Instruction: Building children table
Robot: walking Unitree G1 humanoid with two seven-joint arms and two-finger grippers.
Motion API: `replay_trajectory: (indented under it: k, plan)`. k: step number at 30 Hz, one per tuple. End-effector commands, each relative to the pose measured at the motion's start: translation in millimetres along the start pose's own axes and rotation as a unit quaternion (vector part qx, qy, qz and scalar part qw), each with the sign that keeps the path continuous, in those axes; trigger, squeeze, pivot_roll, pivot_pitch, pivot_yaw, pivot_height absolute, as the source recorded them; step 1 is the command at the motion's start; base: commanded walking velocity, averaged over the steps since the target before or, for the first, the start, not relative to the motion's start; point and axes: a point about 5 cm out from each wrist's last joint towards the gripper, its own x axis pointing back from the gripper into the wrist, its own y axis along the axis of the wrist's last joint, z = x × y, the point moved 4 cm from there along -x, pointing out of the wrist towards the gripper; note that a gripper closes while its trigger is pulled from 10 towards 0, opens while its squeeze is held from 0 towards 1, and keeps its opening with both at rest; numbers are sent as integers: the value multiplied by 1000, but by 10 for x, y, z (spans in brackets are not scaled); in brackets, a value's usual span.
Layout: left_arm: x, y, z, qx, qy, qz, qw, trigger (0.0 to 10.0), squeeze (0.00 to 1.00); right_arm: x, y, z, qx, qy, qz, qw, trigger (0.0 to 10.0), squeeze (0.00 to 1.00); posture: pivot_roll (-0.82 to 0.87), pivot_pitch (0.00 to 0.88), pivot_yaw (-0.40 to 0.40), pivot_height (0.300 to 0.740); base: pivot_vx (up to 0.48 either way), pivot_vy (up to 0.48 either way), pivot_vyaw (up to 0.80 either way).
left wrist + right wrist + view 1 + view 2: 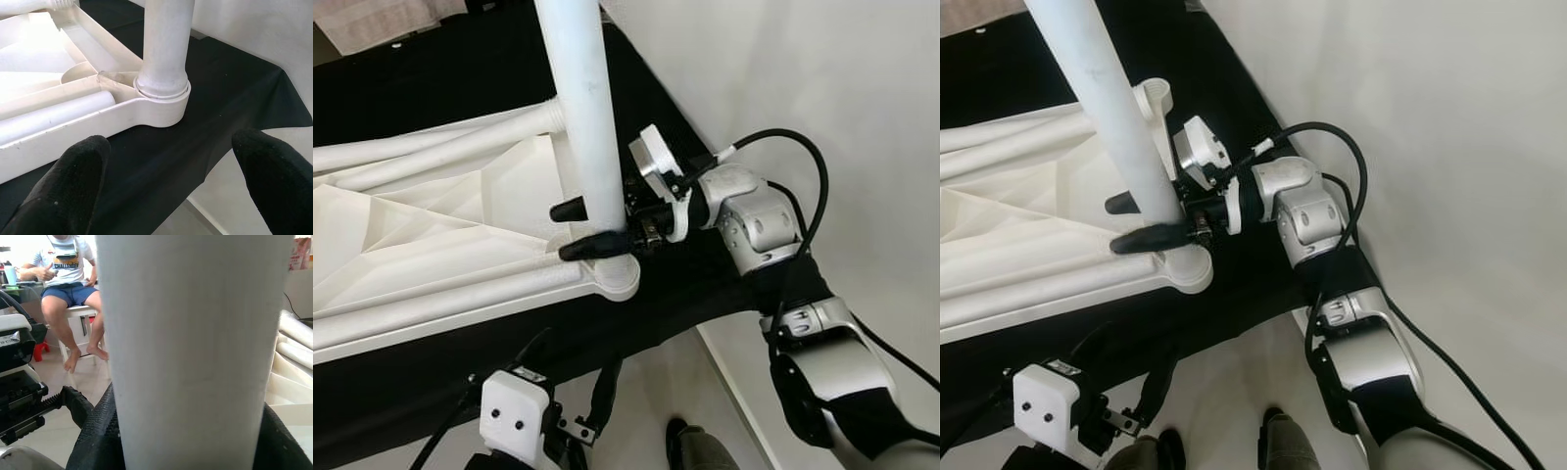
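Observation:
The white children's table top (431,245) lies upside down on a black cloth (705,284). A white table leg (582,98) stands upright in its near corner socket (617,279). My right gripper (573,230) reaches in from the right, shut on the leg just above the socket, one black finger on each side. In the right wrist view the leg (190,347) sits between the pads. My left gripper (570,367) hangs open below the table's front edge. Its two fingertips (68,191) point at the socket (164,105) from a short way off.
Three more white tubes (411,152) lie across the upturned table top. The cloth's edge drops off near the corner, with pale floor (862,117) to the right. A person sits on a white stool (73,289) farther back. A dark shoe (677,436) shows on the floor below.

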Motion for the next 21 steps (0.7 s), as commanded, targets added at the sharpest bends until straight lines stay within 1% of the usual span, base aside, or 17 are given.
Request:
replay_trajectory:
  k: [1,3,4,5,6,7,8,9,10,11,14,15,16,18,19,20,21]
  plan:
    - [26,-24,-6,-2,1,9,1000,10000,0,-24,-91,5,-5,-19,0,1000,0,0,16,317,27,740,0,0,0]
    - [28,-25,-10,-1,1,9,1000,10000,0,72,-261,-103,-16,-143,32,989,0,0,10,319,21,740,0,0,0]
    - [28,-25,-10,-1,1,9,1000,10000,0,72,-261,-103,-16,-143,32,989,0,0,10,319,21,740,0,0,0]
    - [32,-23,-8,-1,1,9,1000,10000,0,115,-448,-168,-33,-265,69,961,0,0,10,323,11,740,0,0,0]
    - [32,-23,-8,-1,1,9,1000,10000,0,115,-448,-168,-33,-265,69,961,0,0,10,323,11,740,0,0,0]
    - [31,-16,19,-3,2,9,1000,10000,0,213,-820,41,-99,-495,128,854,0,0,2,330,32,740,0,0,0]
    - [26,-16,30,-4,2,9,1000,10000,0,222,-886,189,-114,-539,139,823,0,0,-1,330,35,740,0,0,0]
    - [26,-16,30,-4,2,9,1000,10000,0,222,-886,189,-114,-539,139,823,0,0,-1,330,35,740,0,0,0]
    - [23,-16,35,-4,2,9,1000,10000,0,133,-894,292,-125,-541,134,821,0,0,-1,330,35,740,0,0,0]
    - [17,-24,39,-5,1,9,1000,10000,0,20,-897,332,-134,-525,127,831,0,0,-5,318,39,740,0,0,0]
    - [4,-44,44,-5,-2,10,1000,10000,0,-99,-858,262,-134,-513,111,841,0,0,-5,306,38,740,0,0,0]
    - [-6,-51,44,-4,-3,10,1000,10000,0,-139,-810,190,-125,-504,103,848,0,0,-7,297,32,740,0,0,0]
    - [-12,-54,43,-4,-4,10,1000,10000,0,-160,-775,144,-118,-499,98,853,0,0,-7,297,32,740,0,0,0]
    - [-12,-54,43,-4,-4,10,1000,10000,0,-160,-775,144,-118,-499,98,853,0,0,-7,297,32,740,0,0,0]
    - [-16,-54,45,-4,-3,9,1000,10000,0,-180,-747,103,-115,-490,97,859,0,0,-8,297,28,740,0,0,0]
    - [-18,-51,49,-5,0,7,1000,10000,0,-216,-688,43,-101,-461,96,877,10000,0,-4,297,25,740,0,0,0]
    - [-19,-48,52,-6,3,6,1000,10000,0,-229,-611,-13,-96,-442,82,888,10000,0,0,296,23,740,0,0,0]
